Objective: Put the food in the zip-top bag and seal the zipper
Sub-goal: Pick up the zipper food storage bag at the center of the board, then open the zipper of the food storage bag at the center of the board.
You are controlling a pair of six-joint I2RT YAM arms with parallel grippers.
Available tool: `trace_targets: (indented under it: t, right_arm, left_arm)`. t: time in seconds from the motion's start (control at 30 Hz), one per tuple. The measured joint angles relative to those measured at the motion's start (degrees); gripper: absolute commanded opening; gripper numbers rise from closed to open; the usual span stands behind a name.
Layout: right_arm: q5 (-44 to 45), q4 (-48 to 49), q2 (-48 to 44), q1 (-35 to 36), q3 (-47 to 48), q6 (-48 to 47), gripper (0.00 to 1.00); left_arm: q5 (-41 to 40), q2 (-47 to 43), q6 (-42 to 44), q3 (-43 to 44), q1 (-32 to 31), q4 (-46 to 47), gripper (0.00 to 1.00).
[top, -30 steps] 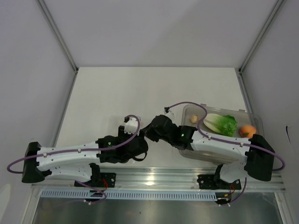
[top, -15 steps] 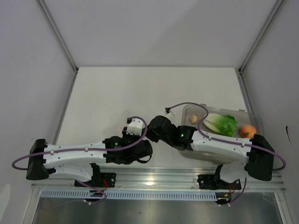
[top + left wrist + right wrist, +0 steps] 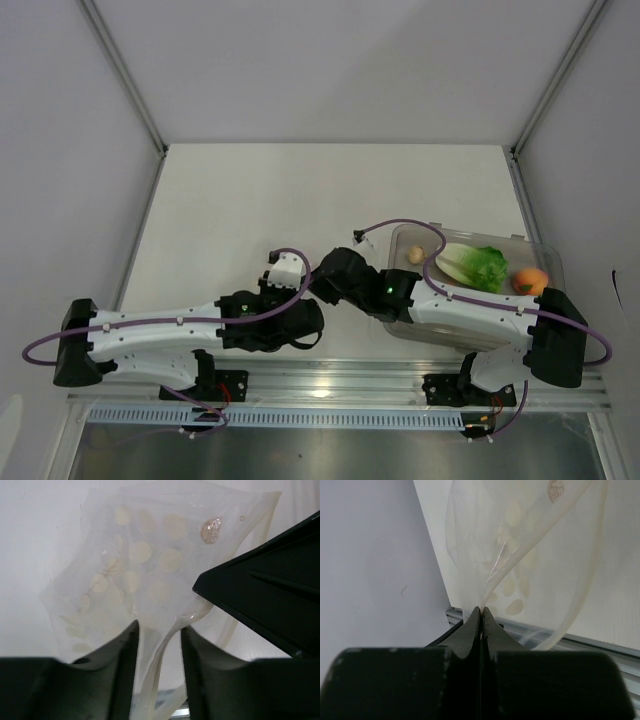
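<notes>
- While the left fingers (image 3: 125, 670) have drawn closer together, a loose lip of the zip-top bag (image 3: 145, 555) stands between them, not yet pinched.
- The right fingers (image 3: 470, 630) stay clenched on the bag's other lip.
- The food (image 3: 475, 266) lies in the tray (image 3: 548, 252), right of the bag; none is inside.
- With both lips held, the mouth could likely be spread for loading.

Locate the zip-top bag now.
Seen in both wrist views, the zip-top bag is between the two grippers, left of the tray: the right gripper pinches its edge, and a fold sits between the left gripper's parted fingers.
</notes>
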Motion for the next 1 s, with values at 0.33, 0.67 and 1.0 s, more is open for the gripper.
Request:
trace_targets:
  t: [0.33, 0.67, 1.0]
  right_arm:
    - [-0.26, -1.09, -0.28, -0.24, -0.04, -0.02, 0.0]
    - [-0.7, -6.38, -2.45, -0.17, 0.2, 2.82, 0.0]
    - [-2.01, -6.1, -3.34, 0.22, 1.55, 3.48, 0.0]
  left_arm:
    - [-2.43, -0.07, 0.28, 1.14, -1.14, -3.17, 0.75]
    - [-6.56, 3.61, -0.28, 3.1, -2.62, -4.85, 0.67]
    - [-8.74, 4.68, 0.5, 3.1, -3.93, -4.24, 0.33]
